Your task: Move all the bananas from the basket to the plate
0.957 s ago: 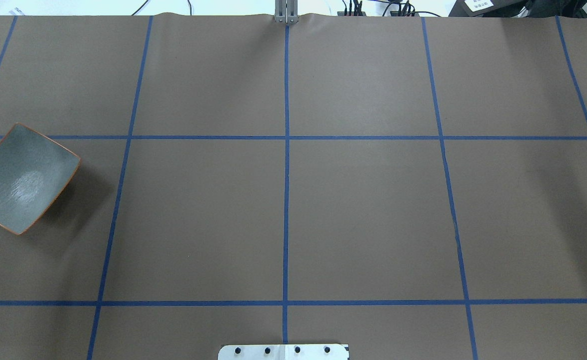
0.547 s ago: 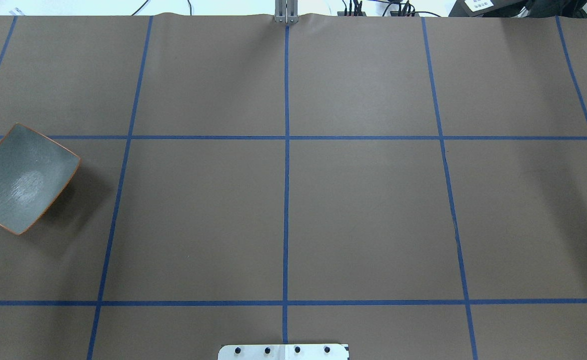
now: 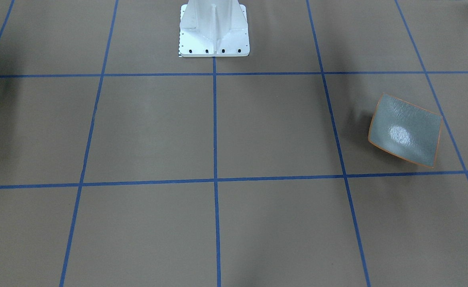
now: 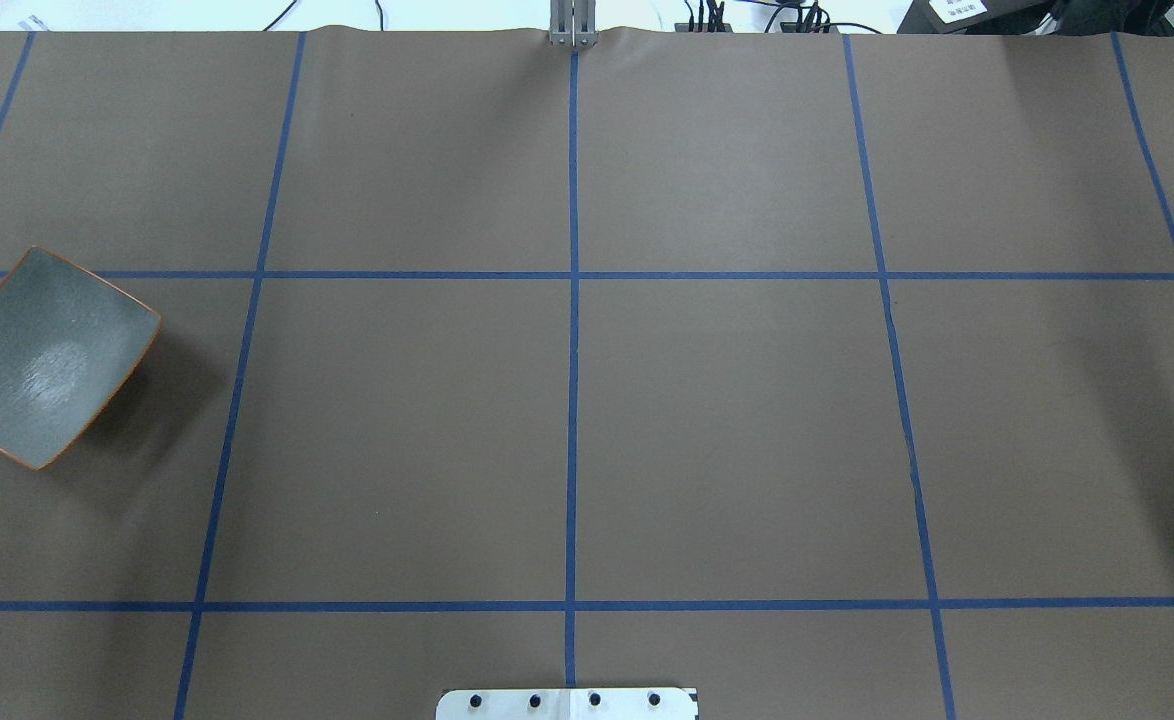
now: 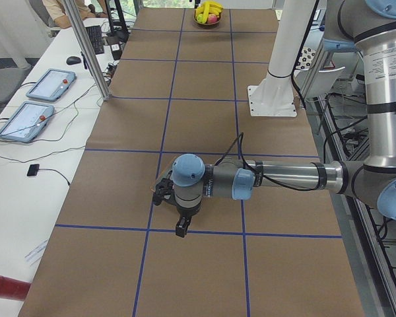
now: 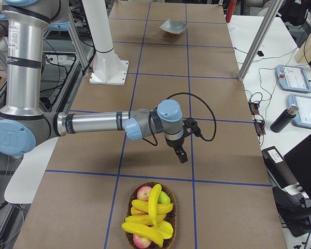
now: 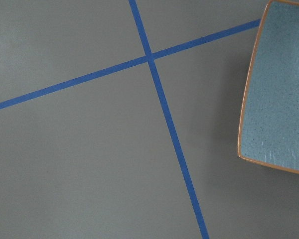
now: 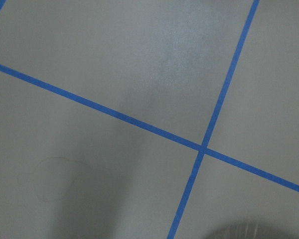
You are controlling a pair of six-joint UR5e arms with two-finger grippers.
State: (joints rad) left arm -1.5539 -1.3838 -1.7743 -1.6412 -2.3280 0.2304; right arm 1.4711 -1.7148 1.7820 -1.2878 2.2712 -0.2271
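Several yellow bananas [image 6: 147, 210] lie in a wicker basket [image 6: 172, 228] with red and green fruit, at the table end on my right; the exterior left view shows the same bananas [image 5: 208, 8] far away. The grey-green plate [image 4: 47, 355] with its orange rim sits bare at the table's left edge, also seen as the plate [image 3: 405, 129], the plate [image 6: 173, 26] and the plate [image 7: 279, 94]. My left gripper [image 5: 180, 230] hangs beside the plate, and my right gripper [image 6: 182, 156] hovers a short way from the basket. Both show only in the side views, so I cannot tell their state.
The white robot pedestal [image 3: 213, 28] stands at the table's middle rear. Blue tape lines grid the brown table cover [image 4: 727, 430]. A metal post [image 5: 86, 49] rises at the operators' edge. Tablets [image 5: 49, 82], cables and a dark bottle [image 6: 285, 119] lie on the side bench.
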